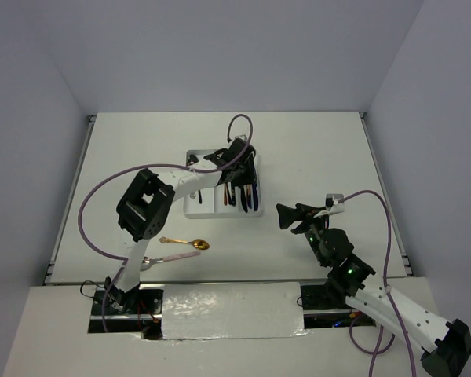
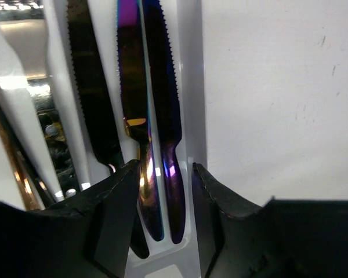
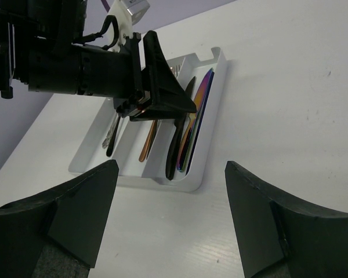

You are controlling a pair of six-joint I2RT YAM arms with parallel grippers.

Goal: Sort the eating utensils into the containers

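White table [image 1: 314, 149]: slim gold metal spoon [image 1: 182, 242], crosswise, near left arm [image 1: 145, 206]; left jaws parted, empty; right jaws wide, empty.

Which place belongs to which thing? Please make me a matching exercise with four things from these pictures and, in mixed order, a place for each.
Things:
1. gold spoon
2. purple knives
3. left claw
4. right claw

Places:
A. open, above the bare table, beside the tray
B. lying in the tray's outer compartment, next to its rim
C. lying on the table, outside the tray
D. open, over the knife handles in the tray

Pairs: 1-C, 2-B, 3-D, 4-A
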